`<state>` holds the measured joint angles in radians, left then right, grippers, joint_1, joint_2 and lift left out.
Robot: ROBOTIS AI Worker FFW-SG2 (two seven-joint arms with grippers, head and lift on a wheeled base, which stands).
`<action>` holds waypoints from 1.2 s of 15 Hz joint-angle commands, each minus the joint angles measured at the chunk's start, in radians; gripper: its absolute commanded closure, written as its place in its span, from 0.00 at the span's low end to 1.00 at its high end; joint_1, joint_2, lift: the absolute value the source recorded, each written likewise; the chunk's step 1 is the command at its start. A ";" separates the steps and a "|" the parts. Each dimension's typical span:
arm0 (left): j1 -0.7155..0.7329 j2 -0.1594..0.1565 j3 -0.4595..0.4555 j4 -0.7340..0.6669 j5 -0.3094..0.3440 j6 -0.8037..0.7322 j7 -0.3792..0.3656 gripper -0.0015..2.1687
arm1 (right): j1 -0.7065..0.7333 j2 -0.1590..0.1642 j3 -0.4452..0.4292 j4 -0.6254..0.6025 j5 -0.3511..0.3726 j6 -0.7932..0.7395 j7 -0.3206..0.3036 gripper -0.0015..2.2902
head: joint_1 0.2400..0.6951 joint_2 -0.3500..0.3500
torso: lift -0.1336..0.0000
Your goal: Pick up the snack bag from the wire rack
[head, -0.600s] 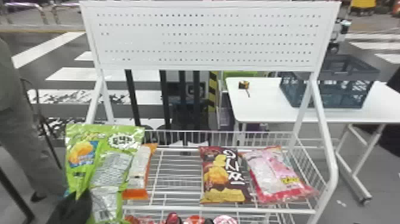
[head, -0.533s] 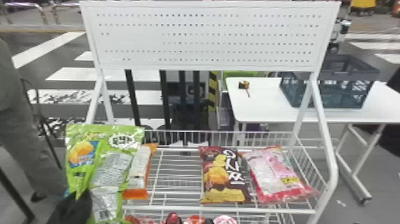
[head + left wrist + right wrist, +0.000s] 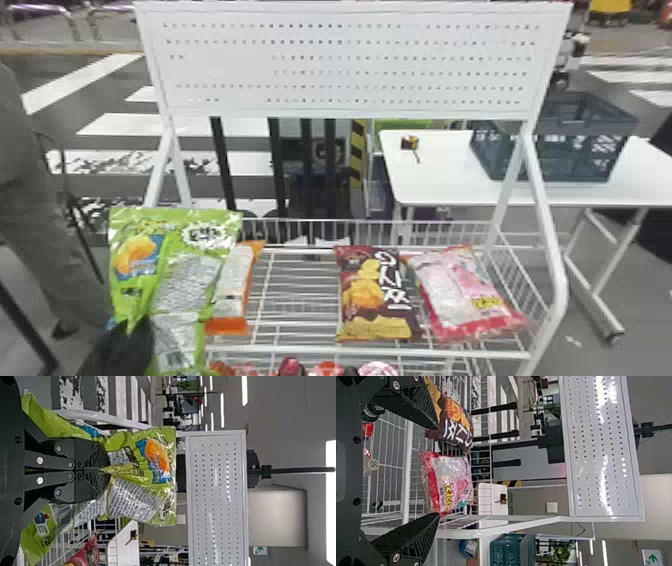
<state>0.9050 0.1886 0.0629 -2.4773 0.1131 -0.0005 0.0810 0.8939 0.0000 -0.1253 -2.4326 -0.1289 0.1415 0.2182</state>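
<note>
Clamped in the left gripper (image 3: 106, 471) at the head view's lower left, the green snack bag (image 3: 182, 280) could slip, pinched by 1 crumpled fold, or snag the neighboring orange-edged packet (image 3: 232, 295) if swung. The right gripper (image 3: 437, 471) holds its fingers apart.

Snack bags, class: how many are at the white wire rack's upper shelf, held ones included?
4: a green bag in the left gripper; on the shelf, left to right, orange-white, brown, pink. Others may be hidden.
</note>
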 commanded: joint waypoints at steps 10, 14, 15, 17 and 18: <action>-0.005 0.000 -0.031 0.008 -0.024 -0.003 -0.001 0.84 | -0.707 0.001 0.088 0.630 0.130 0.116 -0.022 0.06 | 0.57 0.50 | 1.00; -0.012 0.002 -0.031 0.014 -0.023 0.003 -0.001 0.84 | -0.854 0.001 0.076 0.800 0.221 0.174 -0.022 0.06 | 0.57 0.50 | 1.00; -0.012 0.003 -0.031 0.015 -0.021 0.003 -0.001 0.84 | -0.868 0.001 0.070 0.819 0.224 0.192 -0.023 0.06 | 0.57 0.50 | 1.00; -0.017 0.006 -0.031 0.017 -0.019 0.003 -0.001 0.84 | -0.880 0.001 0.064 0.828 0.224 0.272 -0.022 0.24 | 0.57 0.50 | 1.00; -0.018 0.008 -0.031 0.018 -0.018 0.003 -0.001 0.84 | -0.880 0.001 0.064 0.827 0.226 0.300 -0.020 0.48 | 0.57 0.50 | 1.00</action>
<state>0.8900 0.1945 0.0322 -2.4611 0.0933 0.0024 0.0798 0.0175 0.0000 -0.0596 -1.6083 0.0952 0.3974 0.1969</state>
